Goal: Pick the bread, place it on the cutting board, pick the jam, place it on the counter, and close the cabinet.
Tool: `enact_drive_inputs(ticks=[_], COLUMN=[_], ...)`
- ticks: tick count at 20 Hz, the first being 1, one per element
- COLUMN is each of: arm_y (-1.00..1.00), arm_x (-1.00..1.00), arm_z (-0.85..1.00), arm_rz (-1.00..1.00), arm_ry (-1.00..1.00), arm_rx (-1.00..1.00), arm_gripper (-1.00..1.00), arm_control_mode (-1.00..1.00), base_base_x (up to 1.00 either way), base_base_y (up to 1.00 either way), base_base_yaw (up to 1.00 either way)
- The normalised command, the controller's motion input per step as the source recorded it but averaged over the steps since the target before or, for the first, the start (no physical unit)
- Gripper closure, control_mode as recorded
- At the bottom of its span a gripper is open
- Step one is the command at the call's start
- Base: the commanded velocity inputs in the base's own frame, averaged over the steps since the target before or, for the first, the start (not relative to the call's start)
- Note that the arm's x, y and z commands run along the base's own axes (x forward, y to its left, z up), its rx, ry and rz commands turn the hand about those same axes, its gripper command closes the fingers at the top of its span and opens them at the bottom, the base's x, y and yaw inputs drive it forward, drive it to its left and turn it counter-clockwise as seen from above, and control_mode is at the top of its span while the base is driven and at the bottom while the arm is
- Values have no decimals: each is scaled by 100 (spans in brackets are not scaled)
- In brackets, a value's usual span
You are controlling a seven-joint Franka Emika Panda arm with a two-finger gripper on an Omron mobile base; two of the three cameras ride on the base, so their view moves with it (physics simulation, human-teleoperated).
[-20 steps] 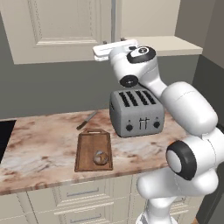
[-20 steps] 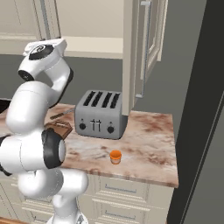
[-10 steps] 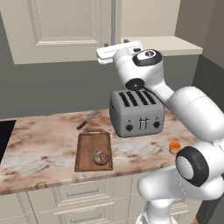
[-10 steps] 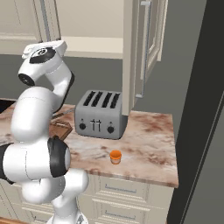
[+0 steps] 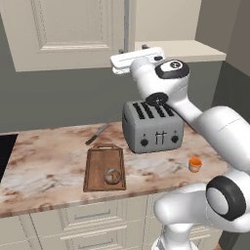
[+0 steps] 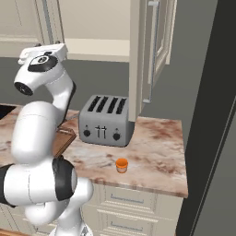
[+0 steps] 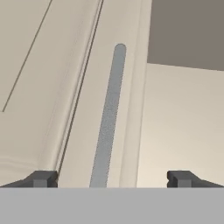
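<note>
Nearest the camera in the left base view, the counter [image 5: 44, 180] runs across the lower half of the frame, marbled beige and brown above cream drawers [image 5: 90, 215]. On it, left of centre, lies the cutting board [image 5: 104, 166], its handle cut-out at the far end, and the bread [image 5: 113, 176] sits on the board's near right corner. A knife [image 5: 97, 134] lies on the stone just behind the board, slanting toward the upper right. The jam [image 5: 195, 164] stands on the counter at the right of that frame, well apart from the board; in the right base view the jam [image 6: 121, 165] is near the counter's front edge, in front of the toaster [image 6: 105, 120]. The grey four-slot toaster [image 5: 152, 126] stands at mid-frame behind the jar.

Higher and farther back, the gripper [image 5: 115, 61] is raised to the bottom edge of the cabinet [image 5: 68, 29], at the upper middle of the frame. In the hand view the two fingertips [image 7: 41, 178] stand wide apart, released and grasping nothing, with the door's slim metal handle [image 7: 109, 113] running up between them, left of centre. In the right base view the right-hand door [image 6: 154, 50] stands open, swung out toward the camera at the top centre, with the pale shelf [image 6: 99, 48] showing behind it.
</note>
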Motion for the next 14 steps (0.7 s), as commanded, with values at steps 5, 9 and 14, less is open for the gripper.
enact_drive_inputs(ticks=[5, 9, 14], arm_y=[0, 0, 0], arm_x=[-63, -68, -63], arm_z=[39, 44, 50], arm_rz=[0, 0, 0], arm_ry=[9, 15, 18], arm_rx=[0, 0, 0], arm_gripper=[-100, -100, -100], arm_control_mode=[-100, -100, -100], base_base_x=[0, 0, 0], base_base_y=[0, 0, 0], base_base_yaw=[0, 0, 0])
